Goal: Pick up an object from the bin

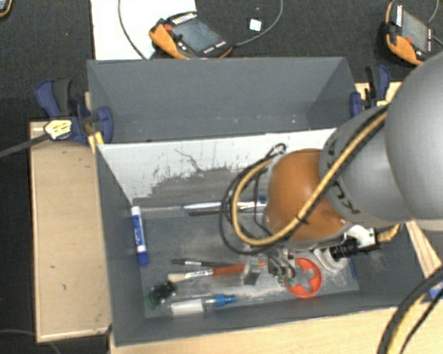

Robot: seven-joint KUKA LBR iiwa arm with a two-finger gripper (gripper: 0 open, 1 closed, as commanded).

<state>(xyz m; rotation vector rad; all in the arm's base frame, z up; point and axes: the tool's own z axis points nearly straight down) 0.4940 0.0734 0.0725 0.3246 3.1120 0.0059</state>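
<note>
Just left of the red round piece [307, 280], the gripper [279, 268] is low over the bin [216, 97] floor; whether it is open or closed I cannot tell. The orange-handled brush [213, 271] ends close beside that piece too, so a grasp might catch both, or nudge the round piece aside. Farther left of it lie a white pen [200, 305] and a blue marker [138, 235], well apart and obstructing nothing.
</note>
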